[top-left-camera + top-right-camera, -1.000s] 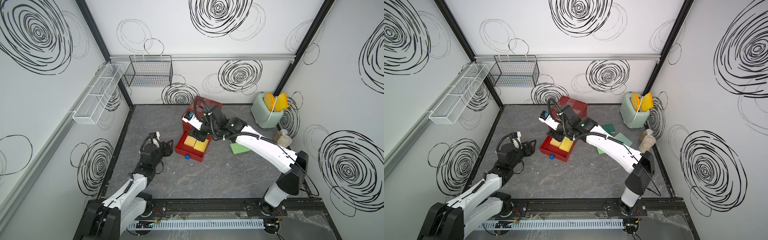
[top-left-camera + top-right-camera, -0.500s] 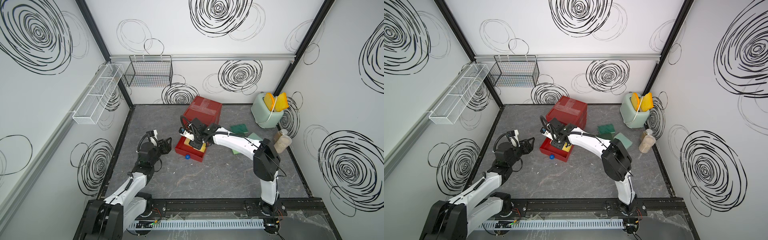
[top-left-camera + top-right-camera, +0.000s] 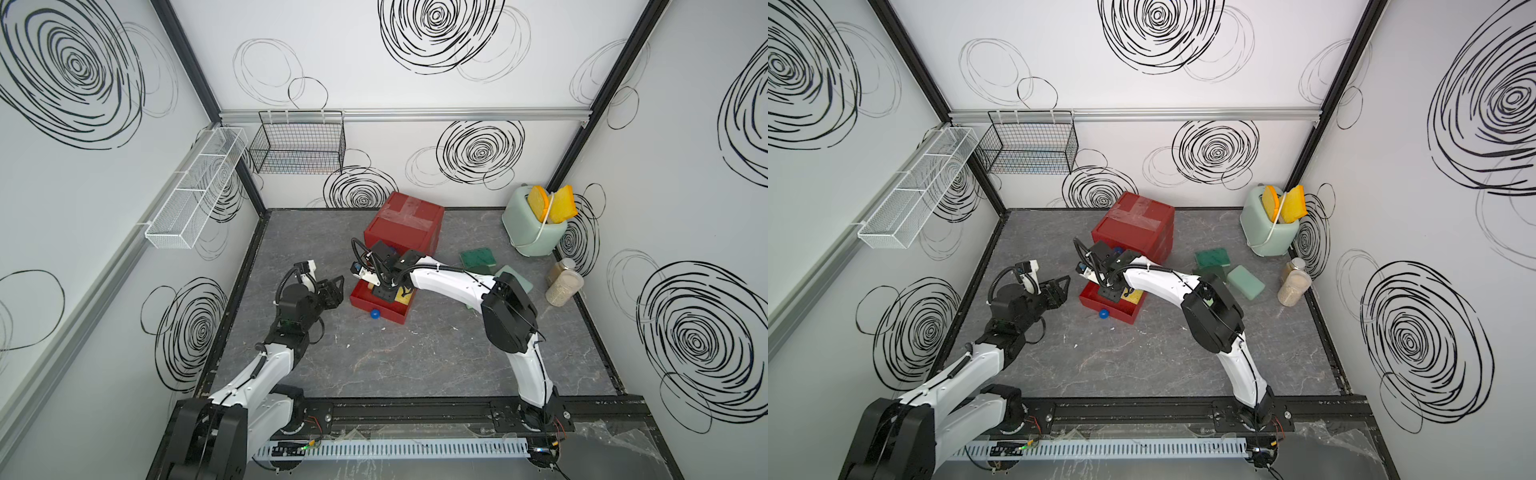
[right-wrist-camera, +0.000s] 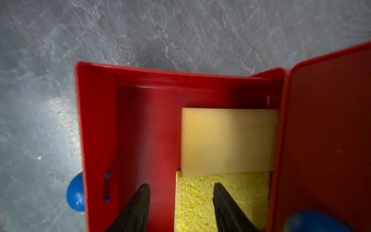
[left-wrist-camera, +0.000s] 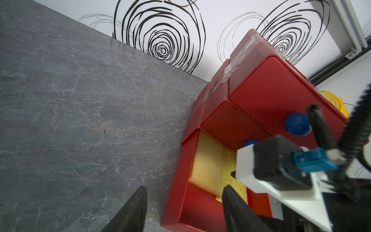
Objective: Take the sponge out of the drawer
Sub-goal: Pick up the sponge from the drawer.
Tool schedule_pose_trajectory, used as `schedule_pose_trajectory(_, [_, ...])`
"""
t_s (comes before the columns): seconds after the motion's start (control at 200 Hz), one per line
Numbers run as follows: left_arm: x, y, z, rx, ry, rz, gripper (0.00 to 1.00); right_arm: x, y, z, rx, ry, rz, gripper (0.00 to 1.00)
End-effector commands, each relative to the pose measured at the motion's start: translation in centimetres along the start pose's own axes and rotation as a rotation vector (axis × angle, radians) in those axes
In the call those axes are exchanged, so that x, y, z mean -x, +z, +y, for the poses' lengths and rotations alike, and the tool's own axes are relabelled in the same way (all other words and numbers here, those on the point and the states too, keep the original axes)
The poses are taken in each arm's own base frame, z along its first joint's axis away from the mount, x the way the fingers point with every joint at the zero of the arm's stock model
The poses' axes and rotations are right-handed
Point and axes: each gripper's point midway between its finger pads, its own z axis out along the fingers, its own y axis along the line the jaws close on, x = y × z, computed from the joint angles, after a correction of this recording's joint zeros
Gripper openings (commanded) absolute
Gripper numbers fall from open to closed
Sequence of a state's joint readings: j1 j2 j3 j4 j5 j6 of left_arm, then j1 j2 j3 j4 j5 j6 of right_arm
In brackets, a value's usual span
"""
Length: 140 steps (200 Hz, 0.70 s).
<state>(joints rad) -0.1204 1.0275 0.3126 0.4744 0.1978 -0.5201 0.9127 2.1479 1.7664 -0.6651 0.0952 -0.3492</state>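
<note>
Well, you have the grey marbled tabletop (image 3: 415,365) as the biggest thing in both top views. The right arm (image 3: 449,282) reaches across it toward the red cabinet (image 3: 405,224), and the left arm (image 3: 270,365) is stretched out on the other side. The cabinet's bottom drawer (image 3: 386,312) is pulled out in front of it.

Your right gripper (image 4: 181,185) is down inside that drawer. Its black fingers (image 4: 136,211) are spread apart and hold nothing. One is over the bare red floor and the other over the yellow sponge (image 4: 196,200). I cannot tell whether either one touches.

Your left gripper (image 5: 184,187) hovers just beside the drawer's outer wall. Its fingers (image 5: 132,211) are also spread, with nothing between them.

Well apart by the far wall you see a mint toaster (image 3: 532,232) with a jar (image 3: 563,286) near it. The green sponges (image 3: 478,257) lie on the tabletop between the toaster and the cabinet.

The yellow sponge lies flat in the drawer at the cabinet end. It touches a pale sponge (image 4: 228,140) lying alongside it. A blue knob (image 4: 75,192) sticks out from the drawer's front.
</note>
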Motion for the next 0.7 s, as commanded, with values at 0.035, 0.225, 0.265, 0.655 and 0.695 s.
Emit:
schedule_pose_trajectory(0.035, [1.6, 0.0, -0.6, -0.023, 0.003, -0.055, 0.63, 0.7, 0.7, -0.5, -0.009, -0.013, 0.0, 0.56])
schedule_pose_trajectory(0.225, [1.7, 0.0, -0.7, -0.027, 0.002, -0.055, 0.63, 0.9, 1.8, -1.2, -0.046, -0.016, 0.022, 0.59])
schedule_pose_trajectory(0.265, [1.6, 0.0, -0.6, -0.026, 0.002, -0.053, 0.63, 1.0, 2.0, -1.2, -0.05, -0.018, 0.02, 0.59])
schedule_pose_trajectory(0.655, [1.5, 0.1, -0.5, -0.023, 0.0, -0.05, 0.63, -0.3, 4.9, -1.7, -0.038, -0.016, 0.06, 0.6])
schedule_pose_trajectory(0.695, [1.5, 0.1, -0.6, -0.025, 0.001, -0.05, 0.63, -0.5, 5.2, -1.7, -0.036, -0.015, 0.065, 0.59])
